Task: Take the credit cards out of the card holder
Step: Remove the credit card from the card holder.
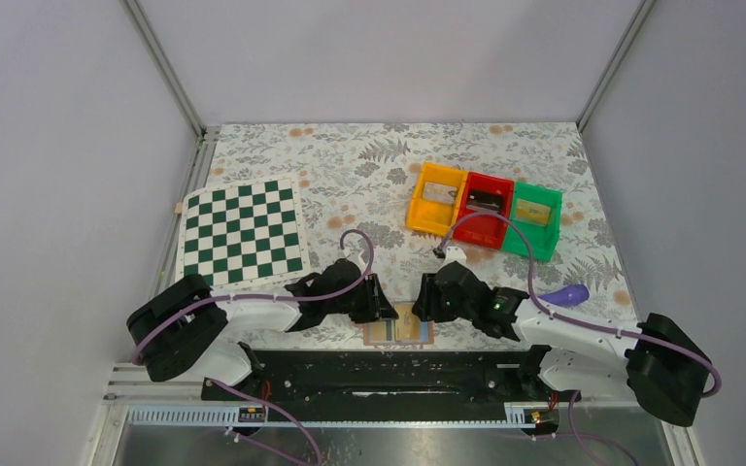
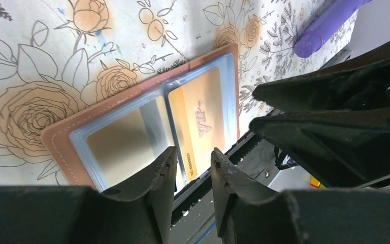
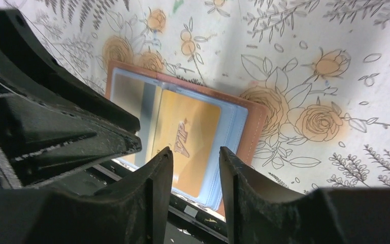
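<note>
Stitched leather-look card holder [image 2: 56,140] with glossy clear sleeves [image 2: 155,114]; smooth plastic credit card [image 2: 200,119]; matt tablecloth [image 2: 25,46]

I see a flat green-and-white checkered board [image 1: 243,233] lying at the left on the floral-printed tablecloth [image 1: 369,175]. Farther right, an orange plastic bin [image 1: 429,227], a red plastic bin [image 1: 481,233] and a green plastic bin [image 1: 532,248] stand touching in a row. A purple rounded cylinder [image 1: 565,295] lies nearer, apart from them.
</note>
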